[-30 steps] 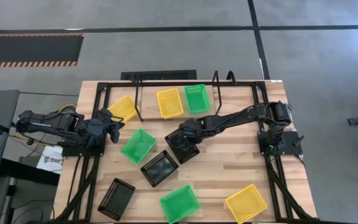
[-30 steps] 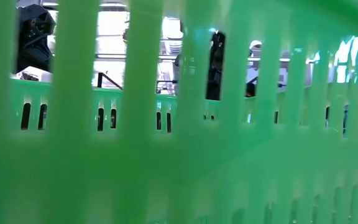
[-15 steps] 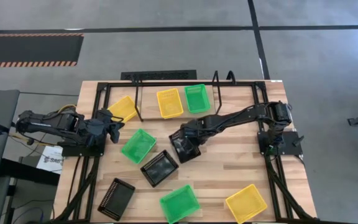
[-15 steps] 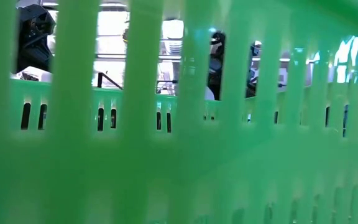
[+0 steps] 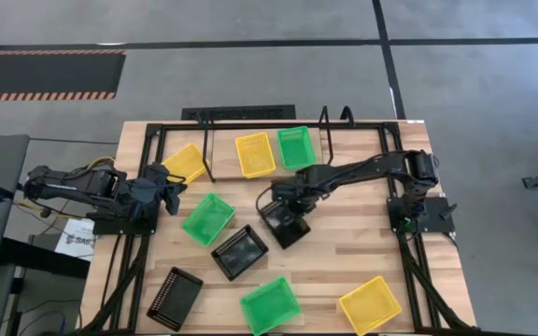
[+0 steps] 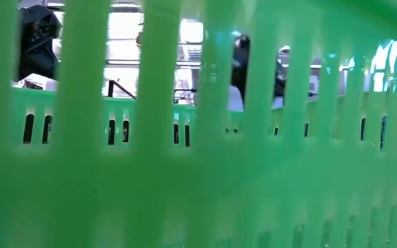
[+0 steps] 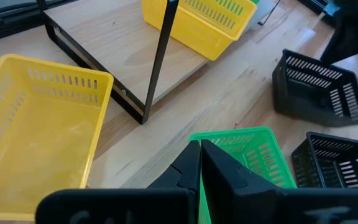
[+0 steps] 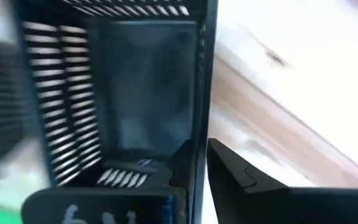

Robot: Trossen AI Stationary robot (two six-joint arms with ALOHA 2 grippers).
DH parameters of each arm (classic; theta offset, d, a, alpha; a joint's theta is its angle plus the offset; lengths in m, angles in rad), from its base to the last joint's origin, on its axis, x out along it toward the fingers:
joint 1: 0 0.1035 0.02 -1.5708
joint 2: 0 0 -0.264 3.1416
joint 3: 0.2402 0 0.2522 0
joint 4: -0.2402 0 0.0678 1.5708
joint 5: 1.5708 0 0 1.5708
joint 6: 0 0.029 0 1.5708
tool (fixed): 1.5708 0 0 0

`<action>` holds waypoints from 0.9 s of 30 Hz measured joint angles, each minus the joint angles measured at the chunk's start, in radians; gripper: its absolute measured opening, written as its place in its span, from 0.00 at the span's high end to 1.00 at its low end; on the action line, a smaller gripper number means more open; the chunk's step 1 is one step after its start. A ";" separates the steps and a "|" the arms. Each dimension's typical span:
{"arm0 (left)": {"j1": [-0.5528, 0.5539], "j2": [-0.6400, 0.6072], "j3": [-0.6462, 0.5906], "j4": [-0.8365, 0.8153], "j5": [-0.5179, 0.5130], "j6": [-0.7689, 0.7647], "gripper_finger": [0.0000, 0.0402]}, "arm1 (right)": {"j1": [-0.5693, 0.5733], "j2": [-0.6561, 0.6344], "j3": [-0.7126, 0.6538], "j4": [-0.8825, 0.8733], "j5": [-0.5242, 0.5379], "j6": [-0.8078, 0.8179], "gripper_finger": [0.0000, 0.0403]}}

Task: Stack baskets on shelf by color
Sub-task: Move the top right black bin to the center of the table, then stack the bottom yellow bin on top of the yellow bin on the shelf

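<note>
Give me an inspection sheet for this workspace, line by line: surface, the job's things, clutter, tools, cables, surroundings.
Surface: pale wooden table inside a black frame.
Job's things: the shelf holds one yellow basket and one green basket. A second yellow basket sits at its left end. Loose on the table: two green baskets, a yellow one, two black ones. A third black basket is gripped.
Clutter: nothing seen.
Tools: the right tool is clamped on that black basket's wall; the left tool is shut, empty, near the shelf's left end.
Cables: wires by the left arm's base.
Surroundings: grey floor, striped floor marking.
</note>
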 joint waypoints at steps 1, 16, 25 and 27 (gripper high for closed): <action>0.000 0.000 0.000 0.000 0.000 0.000 1.00 | 0.000 0.000 0.024 -0.003 -0.001 -0.017 0.84; 0.000 0.000 0.000 0.000 0.000 0.037 1.00 | 0.118 0.000 0.303 -0.431 -0.123 0.093 0.84; 0.000 0.000 0.000 0.000 0.000 0.037 1.00 | 0.468 0.001 0.321 -0.448 -0.164 0.899 0.84; 0.000 0.000 0.000 0.000 0.000 0.046 1.00 | 0.551 0.001 0.321 -0.406 -0.144 1.127 0.84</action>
